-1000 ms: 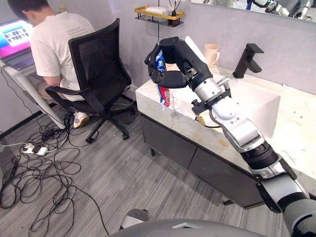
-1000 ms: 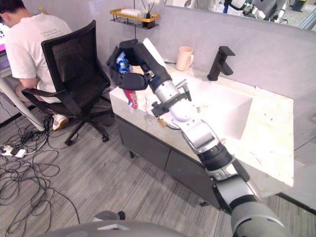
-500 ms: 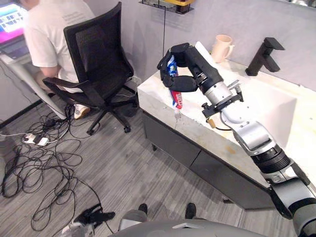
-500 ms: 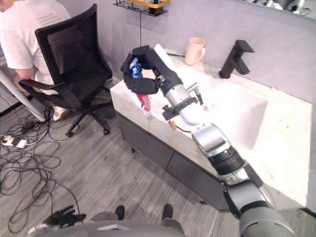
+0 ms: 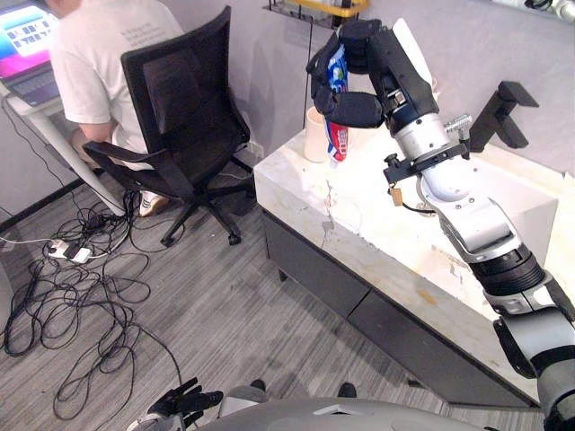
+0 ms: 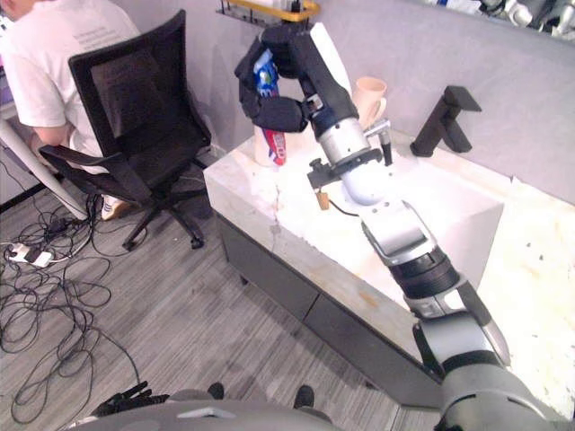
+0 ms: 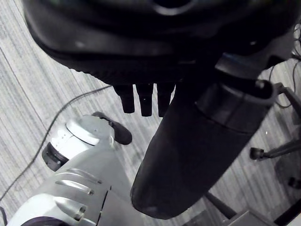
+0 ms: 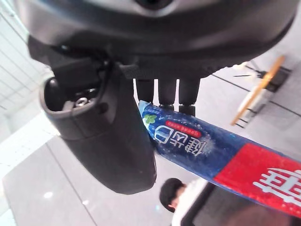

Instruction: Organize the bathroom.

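One toothpaste tube (image 5: 336, 103), blue w/ red lower end, is hanging cap-down in the right hand (image 5: 352, 76), well above the marble counter (image 5: 359, 235). Fingers and thumb are clamping round the tube's upper part; the right wrist view is showing the tube (image 8: 221, 157) lying past the fingers, thumb beside it. A white cup (image 5: 314, 135) is standing on the counter's far left corner, just behind the tube's lower end. A beige mug (image 6: 369, 97) is sitting by the wall, a black faucet (image 6: 447, 120) past it, over the white sink (image 6: 467, 212). A wall shelf w/ yellow rim (image 6: 269, 9) is hanging above. A person in a white shirt (image 5: 99, 54) is sitting in a black office chair (image 5: 184, 117) at the left. The left hand (image 7: 146, 96) is hanging at the robot's side, well above the floor, fingers straight & relaxed, holding nothing.
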Motion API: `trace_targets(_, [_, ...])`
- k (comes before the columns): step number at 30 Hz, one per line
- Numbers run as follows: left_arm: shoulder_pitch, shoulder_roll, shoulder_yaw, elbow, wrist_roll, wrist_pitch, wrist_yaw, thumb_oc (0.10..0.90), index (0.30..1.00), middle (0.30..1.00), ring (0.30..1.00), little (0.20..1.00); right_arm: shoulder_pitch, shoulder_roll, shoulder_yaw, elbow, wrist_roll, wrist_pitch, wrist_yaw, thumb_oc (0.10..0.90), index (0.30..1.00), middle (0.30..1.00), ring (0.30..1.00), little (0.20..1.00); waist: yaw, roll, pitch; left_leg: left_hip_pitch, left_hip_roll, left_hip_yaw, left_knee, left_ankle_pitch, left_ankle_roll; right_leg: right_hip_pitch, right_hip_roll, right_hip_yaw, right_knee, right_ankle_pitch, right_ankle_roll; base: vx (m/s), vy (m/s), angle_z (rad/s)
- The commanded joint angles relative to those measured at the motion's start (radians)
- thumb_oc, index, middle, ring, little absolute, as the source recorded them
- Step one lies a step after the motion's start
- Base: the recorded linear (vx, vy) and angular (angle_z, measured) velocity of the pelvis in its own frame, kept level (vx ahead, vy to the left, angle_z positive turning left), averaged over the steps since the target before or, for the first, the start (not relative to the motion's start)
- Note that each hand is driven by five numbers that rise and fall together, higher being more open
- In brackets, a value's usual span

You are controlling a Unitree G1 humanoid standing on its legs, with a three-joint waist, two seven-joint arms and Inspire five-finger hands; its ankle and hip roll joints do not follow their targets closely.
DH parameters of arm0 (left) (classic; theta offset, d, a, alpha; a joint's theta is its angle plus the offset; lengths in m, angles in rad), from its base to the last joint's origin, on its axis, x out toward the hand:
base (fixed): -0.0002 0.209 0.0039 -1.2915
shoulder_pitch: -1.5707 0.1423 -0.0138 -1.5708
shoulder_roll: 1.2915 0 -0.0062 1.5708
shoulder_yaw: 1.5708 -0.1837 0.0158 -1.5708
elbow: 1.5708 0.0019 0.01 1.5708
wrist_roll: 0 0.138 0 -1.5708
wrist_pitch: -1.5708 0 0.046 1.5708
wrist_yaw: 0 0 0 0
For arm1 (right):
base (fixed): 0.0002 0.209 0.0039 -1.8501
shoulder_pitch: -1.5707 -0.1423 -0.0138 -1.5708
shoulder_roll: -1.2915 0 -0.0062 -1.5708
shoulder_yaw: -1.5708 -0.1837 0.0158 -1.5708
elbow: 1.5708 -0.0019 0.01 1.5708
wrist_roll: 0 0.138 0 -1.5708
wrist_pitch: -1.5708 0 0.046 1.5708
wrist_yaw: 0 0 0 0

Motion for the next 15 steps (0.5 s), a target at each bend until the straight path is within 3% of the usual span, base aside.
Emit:
trace_targets(1, [0.004, 0.079, -0.057, 0.056, -0.023, -0.013, 0.004, 0.800, 0.900, 0.900, 0.900, 0.900, -0.215, 0.019, -0.053, -0.004, -0.026, -0.154, -0.099, 0.400, 0.300, 0.300, 0.300, 0.300, 0.034, -0.033, -0.095, -0.013, -0.036, 0.003, 0.057, -0.082, 0.024, 0.020, -0.081, -0.053, 0.030, -0.084, 0.057, 0.04, 0.003, 0.05])
trace_targets(7, [0.023, 0.083, -0.040, 0.059, -0.033, -0.012, 0.013, 0.800, 0.900, 0.900, 0.900, 0.900, -0.343, -0.017, -0.005, 0.141, -0.058, -0.172, -0.165, 0.400, 0.300, 0.300, 0.300, 0.300, 0.072, -0.049, -0.111, -0.017, -0.034, -0.025, 0.044, -0.066, 0.016, 0.045, -0.074, -0.088, 0.018, -0.091, 0.052, 0.04, -0.003, 0.17])
trace_targets(15, [0.000, 0.007, -0.115, 0.027, -0.050, -0.038, 0.175, 0.800, 0.900, 0.900, 0.900, 0.900, -0.494, 0.014, 0.081, 0.395, -0.218, -0.063, -0.299, 0.400, 0.300, 0.300, 0.300, 0.300, 0.141, -0.095, -0.123, -0.013, -0.022, -0.082, 0.011, -0.037, -0.004, 0.096, -0.054, -0.143, 0.000, -0.100, 0.035, 0.07, -0.045, 0.25])
